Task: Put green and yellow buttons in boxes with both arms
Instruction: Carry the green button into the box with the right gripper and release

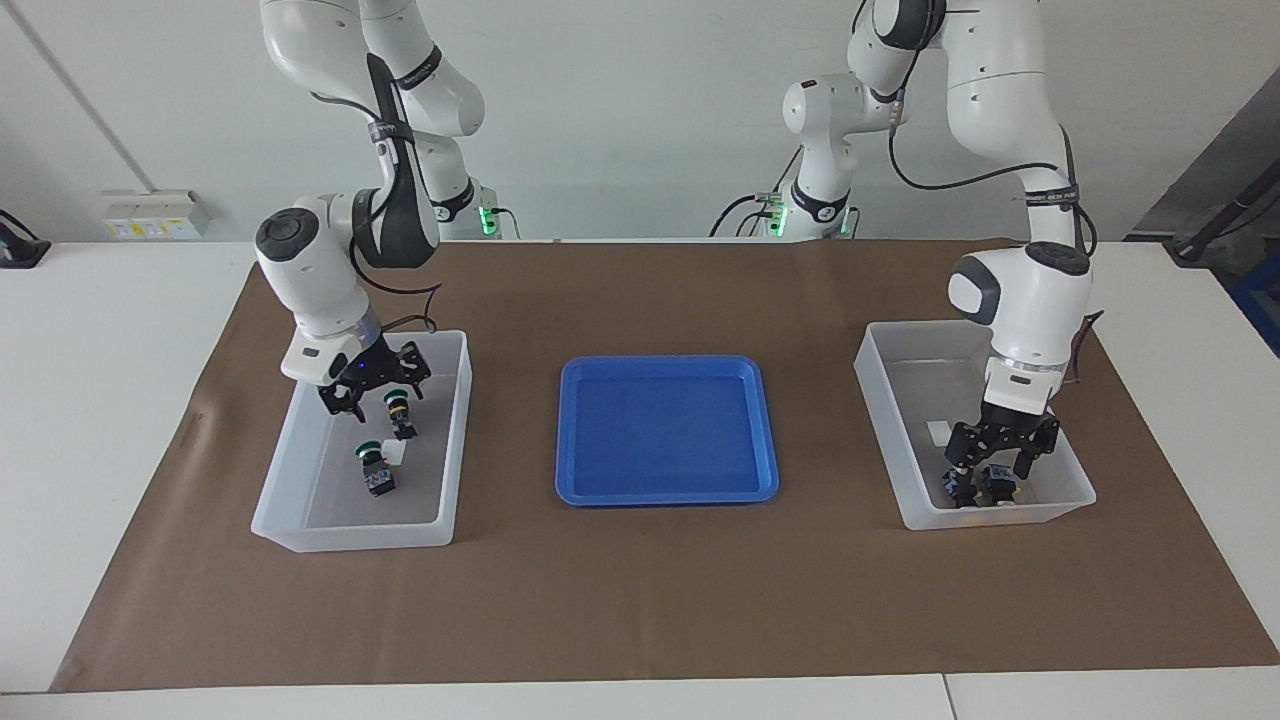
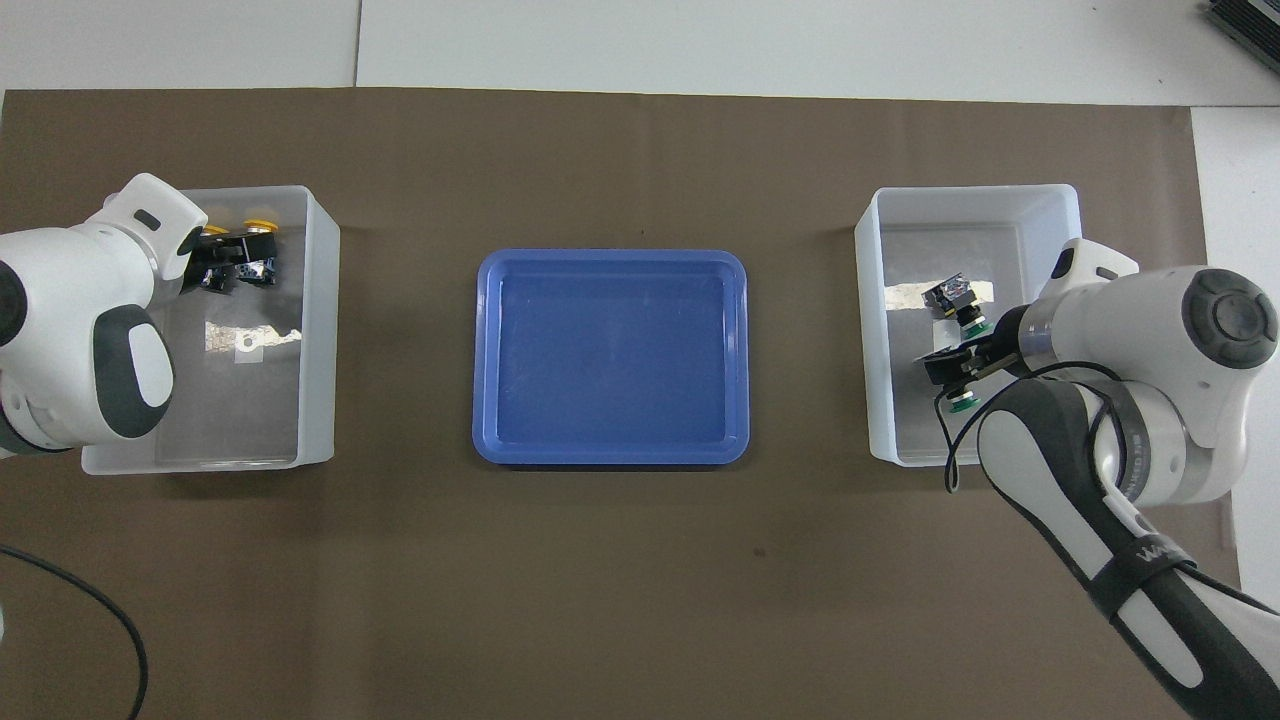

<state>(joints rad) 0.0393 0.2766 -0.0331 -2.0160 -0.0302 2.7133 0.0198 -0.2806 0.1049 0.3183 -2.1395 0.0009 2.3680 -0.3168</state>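
Observation:
Two green buttons [image 1: 401, 413] [image 1: 376, 470] lie in the box [image 1: 350, 535] at the right arm's end; they also show in the overhead view [image 2: 953, 297] [image 2: 962, 402]. My right gripper [image 1: 372, 392] is open just above the one nearer the robots, holding nothing. Two yellow buttons [image 1: 962, 488] [image 1: 1001, 487] lie side by side in the other box [image 1: 1000, 517], in the corner farthest from the robots; their caps show from above [image 2: 262, 225] [image 2: 212, 231]. My left gripper [image 1: 998, 465] is low in that box, open, right over them.
A shallow blue tray [image 1: 665, 493] lies between the two boxes with nothing in it. A brown mat [image 1: 640, 600] covers the table under everything. Each box has a small white sticker [image 1: 938, 432] on its floor.

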